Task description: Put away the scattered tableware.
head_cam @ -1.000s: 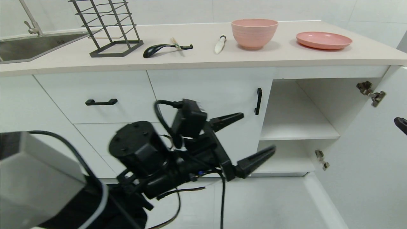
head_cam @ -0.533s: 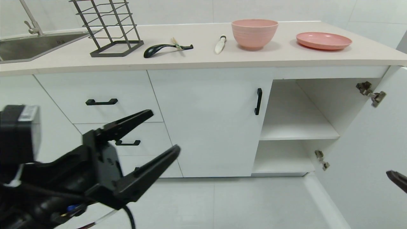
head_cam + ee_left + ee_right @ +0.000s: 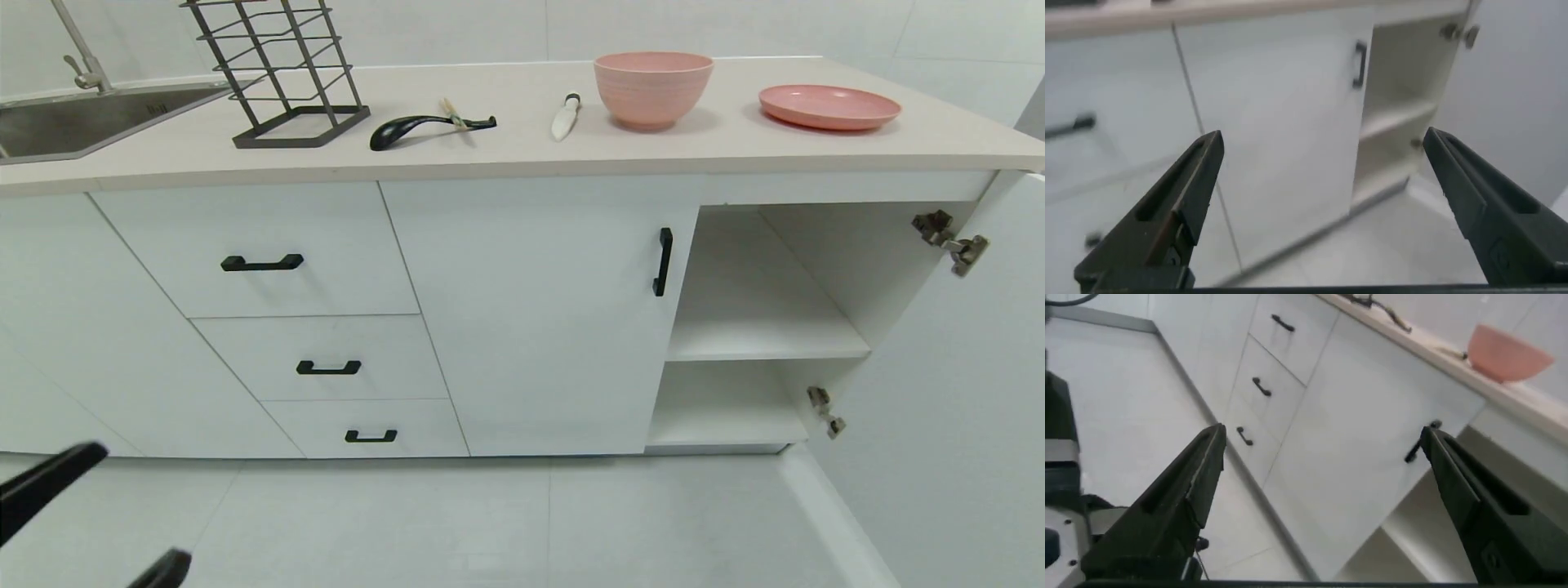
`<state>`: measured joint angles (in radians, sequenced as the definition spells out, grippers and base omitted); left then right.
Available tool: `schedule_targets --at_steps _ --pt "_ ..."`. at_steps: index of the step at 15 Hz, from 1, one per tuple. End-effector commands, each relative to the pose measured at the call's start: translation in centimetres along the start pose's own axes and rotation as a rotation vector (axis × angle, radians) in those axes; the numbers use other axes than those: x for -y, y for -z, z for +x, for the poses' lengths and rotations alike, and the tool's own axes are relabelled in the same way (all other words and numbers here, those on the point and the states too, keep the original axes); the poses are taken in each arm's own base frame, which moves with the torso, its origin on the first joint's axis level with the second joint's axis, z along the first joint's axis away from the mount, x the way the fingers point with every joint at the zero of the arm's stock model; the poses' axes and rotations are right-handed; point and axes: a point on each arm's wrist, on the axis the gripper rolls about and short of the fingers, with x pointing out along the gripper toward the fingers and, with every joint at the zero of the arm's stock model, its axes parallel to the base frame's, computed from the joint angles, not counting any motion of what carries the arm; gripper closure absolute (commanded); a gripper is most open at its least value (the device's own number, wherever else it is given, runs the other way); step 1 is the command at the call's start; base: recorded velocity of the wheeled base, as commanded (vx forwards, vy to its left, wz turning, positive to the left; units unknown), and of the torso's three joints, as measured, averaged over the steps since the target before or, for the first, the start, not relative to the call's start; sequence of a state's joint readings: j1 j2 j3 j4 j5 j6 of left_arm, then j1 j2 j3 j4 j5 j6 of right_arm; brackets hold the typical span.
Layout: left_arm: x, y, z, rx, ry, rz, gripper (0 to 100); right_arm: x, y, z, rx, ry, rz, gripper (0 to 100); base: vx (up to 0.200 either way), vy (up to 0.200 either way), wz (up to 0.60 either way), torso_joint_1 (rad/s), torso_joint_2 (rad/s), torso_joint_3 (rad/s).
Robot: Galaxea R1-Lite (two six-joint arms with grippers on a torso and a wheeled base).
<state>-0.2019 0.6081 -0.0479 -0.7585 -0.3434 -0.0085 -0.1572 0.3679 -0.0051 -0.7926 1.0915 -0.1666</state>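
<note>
One bowl (image 3: 653, 86), one plate (image 3: 829, 106), one black spoon (image 3: 423, 128), one white utensil (image 3: 564, 117)

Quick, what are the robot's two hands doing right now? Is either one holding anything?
Left hand: open, holding nothing.
Right hand: open, holding nothing.

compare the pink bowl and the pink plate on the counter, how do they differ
The pink bowl is deep, with tall rounded walls; the pink plate is shallow and nearly flat. The bowl stands taller, while the plate spreads wider. The plate sits farther to the robot's right than the bowl, above the open cabinet. Both are pink, upright and apart on the countertop.
</note>
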Motion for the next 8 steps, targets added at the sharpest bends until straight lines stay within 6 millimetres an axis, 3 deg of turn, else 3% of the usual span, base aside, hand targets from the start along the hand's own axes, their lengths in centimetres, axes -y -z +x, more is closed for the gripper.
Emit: schedule_targets --at_steps 1,4,5,6,8 --pt "2.4 1.2 -6.0 0.037 -0.095 0.058 0 -3.5 1.0 -1.7 -0.003 0.003 0.049 0 0.000 0.000 0.00 0.000 0.00 0.000" --pt "3.0 7.0 -7.2 -0.171 -0.215 0.048 0 -3.8 2.2 -1.9 -0.050 -0.055 0.191 0 0.000 0.000 0.00 0.000 0.00 0.000" --pt "2.9 6.9 -7.3 -0.175 -0.247 0.069 0 -3.8 2.4 -2.0 -0.045 -0.088 0.218 0 0.000 0.000 0.00 0.000 0.00 0.000" --pt "2.6 6.9 -7.4 -0.192 -0.390 0.121 0 -3.9 2.4 -2.2 -0.034 -0.090 0.217 0 0.000 0.000 0.00 0.000 0.00 0.000" --pt "2.3 7.0 -7.5 -0.201 -0.526 0.116 0 -3.7 2.6 -2.3 -0.071 0.058 0.212 0 0.000 0.000 0.00 0.000 0.00 0.000"
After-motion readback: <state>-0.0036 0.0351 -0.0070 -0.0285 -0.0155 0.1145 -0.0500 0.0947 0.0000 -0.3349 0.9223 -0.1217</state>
